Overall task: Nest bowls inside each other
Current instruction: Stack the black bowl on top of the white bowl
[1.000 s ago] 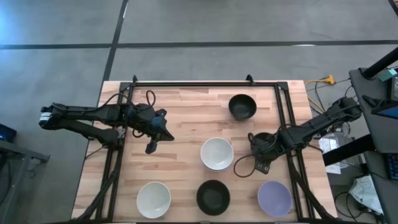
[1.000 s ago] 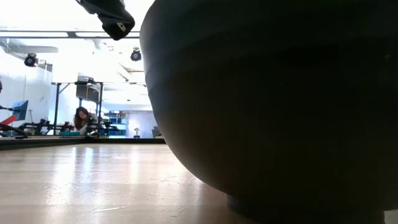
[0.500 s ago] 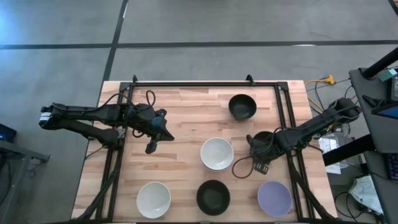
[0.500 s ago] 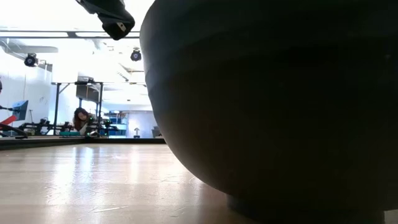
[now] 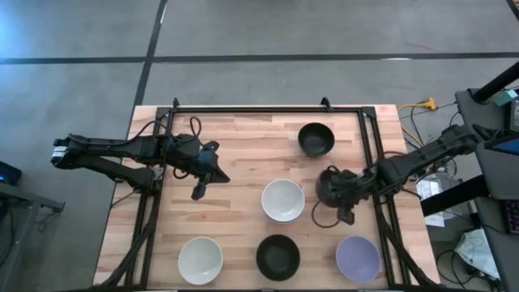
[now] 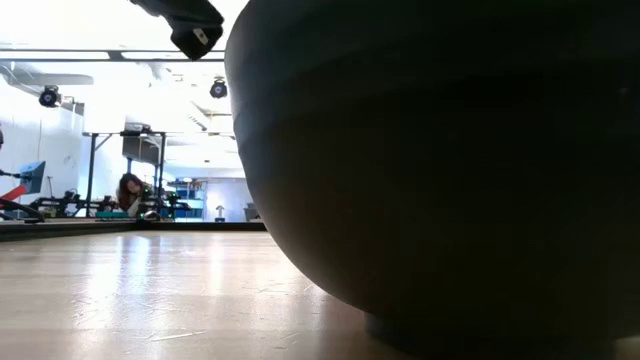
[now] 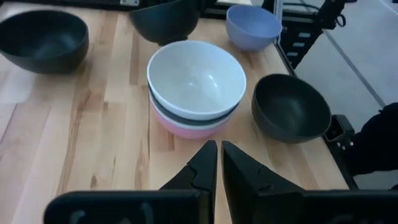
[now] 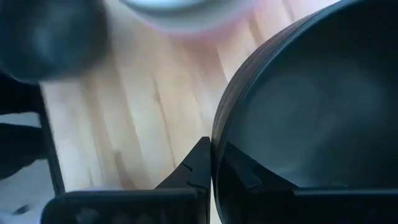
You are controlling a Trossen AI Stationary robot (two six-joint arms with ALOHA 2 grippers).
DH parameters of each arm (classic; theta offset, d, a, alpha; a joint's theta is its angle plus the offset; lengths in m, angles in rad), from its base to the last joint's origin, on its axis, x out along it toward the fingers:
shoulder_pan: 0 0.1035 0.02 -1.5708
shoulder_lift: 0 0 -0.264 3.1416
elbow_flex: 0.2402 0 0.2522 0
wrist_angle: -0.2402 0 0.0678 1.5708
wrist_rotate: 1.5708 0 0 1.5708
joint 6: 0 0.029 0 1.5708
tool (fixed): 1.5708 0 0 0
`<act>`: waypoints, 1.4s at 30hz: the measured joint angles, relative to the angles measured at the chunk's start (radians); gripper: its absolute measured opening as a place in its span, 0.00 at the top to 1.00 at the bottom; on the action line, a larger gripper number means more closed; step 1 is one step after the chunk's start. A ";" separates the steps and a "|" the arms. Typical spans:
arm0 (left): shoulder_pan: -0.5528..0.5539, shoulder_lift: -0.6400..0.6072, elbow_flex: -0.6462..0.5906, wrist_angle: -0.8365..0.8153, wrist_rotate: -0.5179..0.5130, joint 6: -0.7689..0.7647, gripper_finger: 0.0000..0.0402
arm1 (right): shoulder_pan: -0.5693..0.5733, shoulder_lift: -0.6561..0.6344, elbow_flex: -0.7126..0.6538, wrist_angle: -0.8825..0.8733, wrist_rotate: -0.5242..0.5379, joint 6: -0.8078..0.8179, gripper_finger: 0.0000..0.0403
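Since a second ago the right gripper (image 5: 331,188) has carried its smooth round black bowl (image 5: 332,185) a little leftward and upward in the overhead picture, closer to the central stack, while the left arm has barely shifted. From above, that stack, topped by a glossy white bowl (image 5: 283,200), sits at mid-table; another black bowl (image 5: 316,139) lies toward the upper right, and along the lower edge stand a second white bowl (image 5: 200,259), a black bowl (image 5: 278,256) and a lavender bowl (image 5: 358,258) on the pale wooden table (image 5: 235,146). The left gripper (image 5: 197,193) hangs at centre left, well apart from every bowl. At table height, a huge dark bowl side (image 6: 440,170) fills the right of the frame, with a dark gripper tip (image 6: 196,38) at the top left and a distant person (image 6: 130,192) at far left. The left wrist camera shows its fingers (image 7: 202,171) pressed together, pointing at the stack: white bowl over a dark one over a pink bowl (image 7: 186,129). The right wrist camera shows its fingers (image 8: 200,165) clamped on the black bowl's rim, bowl filling the right of the frame.
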 joint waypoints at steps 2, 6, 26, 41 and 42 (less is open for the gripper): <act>0.000 0.007 0.000 0.025 0.000 0.001 0.98 | 0.000 -0.012 0.044 0.006 0.051 -0.097 0.97; 0.000 0.008 -0.002 0.040 0.000 0.000 0.98 | -0.001 -0.008 0.152 0.004 0.145 -0.331 0.97; -0.001 0.008 -0.002 0.027 0.000 -0.029 0.98 | -0.079 0.520 0.877 -0.374 0.082 -1.048 0.97; -0.001 -0.039 -0.002 -0.025 0.000 -0.029 0.98 | -0.072 0.749 1.080 -0.583 -0.018 -1.251 0.98; -0.001 -0.040 -0.002 -0.027 0.000 -0.029 0.98 | -0.070 0.760 1.082 -0.591 -0.018 -1.265 0.98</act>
